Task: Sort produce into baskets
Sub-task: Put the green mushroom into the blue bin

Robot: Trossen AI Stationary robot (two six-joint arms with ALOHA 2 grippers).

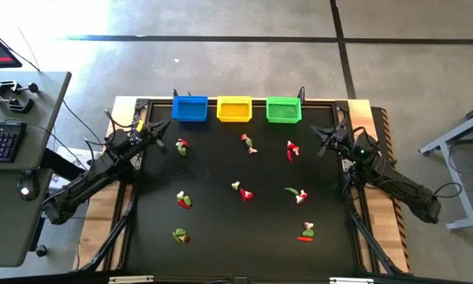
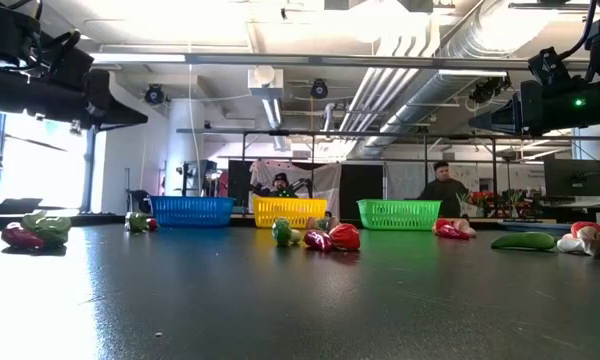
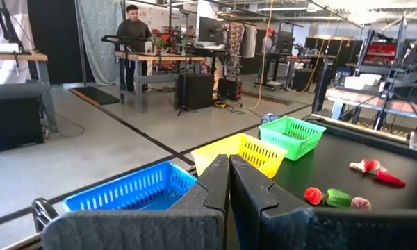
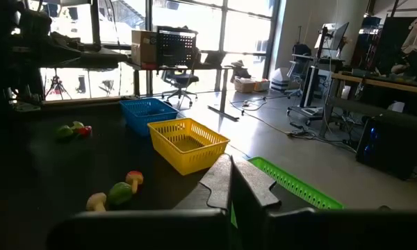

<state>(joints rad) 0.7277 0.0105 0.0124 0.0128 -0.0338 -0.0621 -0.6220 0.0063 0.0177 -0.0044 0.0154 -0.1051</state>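
Three mesh baskets stand in a row at the table's far edge: blue (image 1: 189, 108), yellow (image 1: 234, 109), green (image 1: 283, 110). Small red, green and whitish toy produce lies in several little clusters on the black table, for instance near the far left (image 1: 181, 147), at the middle (image 1: 242, 191) and near the right front (image 1: 306, 232). My left gripper (image 1: 159, 127) hovers shut at the far left, beside the blue basket (image 3: 135, 191). My right gripper (image 1: 323, 137) hovers shut at the far right, near the green basket (image 4: 295, 186). Neither holds anything.
A desk with a keyboard (image 1: 1, 142) stands left of the table. People (image 2: 443, 186) stand in the room beyond the far edge. The table's black middle (image 1: 236, 229) lies open between the produce clusters.
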